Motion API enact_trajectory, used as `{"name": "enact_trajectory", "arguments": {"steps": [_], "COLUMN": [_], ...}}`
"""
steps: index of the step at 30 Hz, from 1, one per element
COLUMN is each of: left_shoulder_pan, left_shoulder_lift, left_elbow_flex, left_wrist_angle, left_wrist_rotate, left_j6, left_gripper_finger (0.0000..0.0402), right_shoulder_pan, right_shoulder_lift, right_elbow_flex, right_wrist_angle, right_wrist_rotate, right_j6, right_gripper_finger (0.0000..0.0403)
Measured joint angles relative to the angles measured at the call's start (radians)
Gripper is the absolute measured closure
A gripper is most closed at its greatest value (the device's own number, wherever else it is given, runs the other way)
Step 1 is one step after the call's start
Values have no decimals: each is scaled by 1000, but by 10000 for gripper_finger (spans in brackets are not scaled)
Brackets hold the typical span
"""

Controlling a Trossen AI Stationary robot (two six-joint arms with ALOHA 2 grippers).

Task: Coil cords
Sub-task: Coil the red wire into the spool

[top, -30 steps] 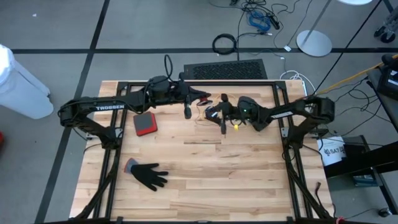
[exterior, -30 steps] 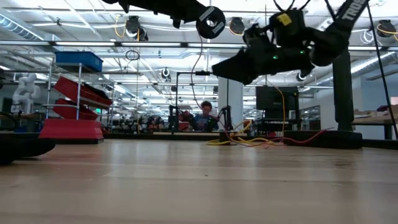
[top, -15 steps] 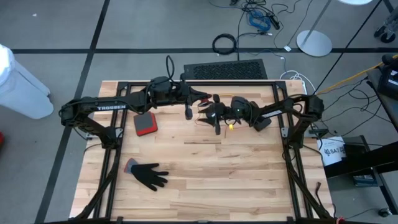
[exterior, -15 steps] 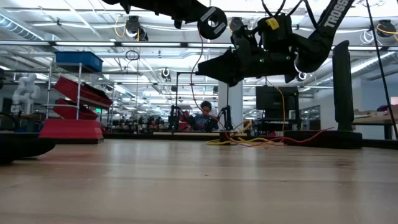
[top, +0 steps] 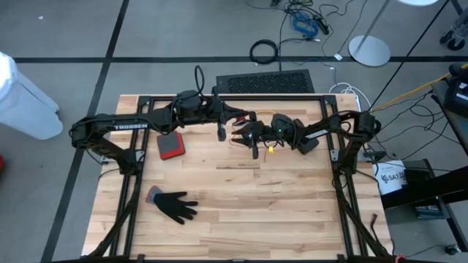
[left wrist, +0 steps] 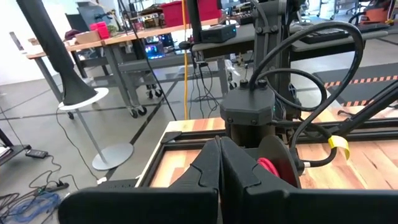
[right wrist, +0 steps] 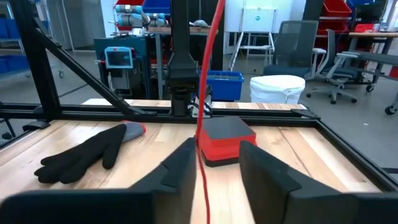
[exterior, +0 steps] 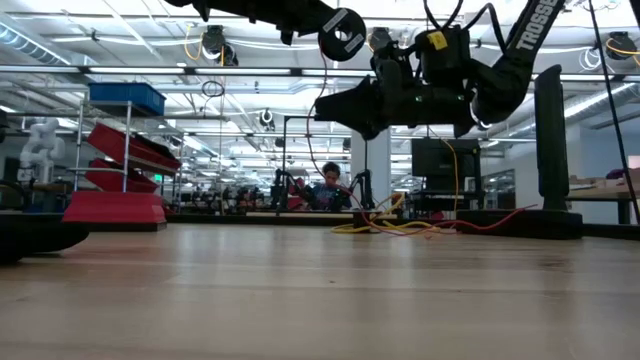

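Observation:
A thin red-orange cord (right wrist: 208, 74) hangs straight down in the middle of the table's far half; it also shows as a thin line in the low view (exterior: 322, 75). My left gripper (top: 235, 115) is shut, high above the table, at the cord's upper part. My right gripper (top: 238, 133) is open just near of it, pointing toward the table's left. Its two fingers (right wrist: 174, 168) stand on either side of the hanging cord, and I cannot tell whether they touch it. Black cords show on the floor. My left gripper (left wrist: 219, 155) is shut on a black spool of the red-orange cord. Its own fingers hide the place of contact in its wrist view, and the high view shows it too small to tell the part. The cord hangs below the gripper, passing between my right gripper's fingers.
A red and black block (top: 170, 146) lies left of centre and a black glove (top: 174, 206) near the left front. Black frame rails (top: 270, 96) run along the far and side edges. A thick black cable ring (top: 265, 51) lies on the floor beyond.
My right gripper has gone toward the table's left, toward my left gripper and the hanging cord, and now has the cord between its open fingers.

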Motion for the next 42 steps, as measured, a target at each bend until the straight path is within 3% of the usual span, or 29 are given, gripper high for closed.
{"name": "enact_trajectory", "arguments": {"steps": [7,20,23,32,42], "left_shoulder_pan": [-5,-12,-12,11,50], "left_shoulder_lift": [0,0,0,0,-1], "left_elbow_flex": [0,0,0,0,-12], "left_wrist_angle": [3,2,-8,-201,-365], "left_wrist_rotate": [0,1,1,-4,-153], "left_j6": [0,1,2,65,198], "left_gripper_finger": [401,401,401,401,401], "right_shoulder_pan": [0,0,-5,-63,-83], "right_shoulder_lift": [0,-1,-1,-2,-8], "right_elbow_flex": [19,30,31,31,31], "right_wrist_angle": [-2,-62,-95,-179,-207], "right_wrist_rotate": [1,43,105,137,135], "right_j6": [-6,-36,-25,44,57], "right_gripper_finger": [352,398,401,403,403]}}
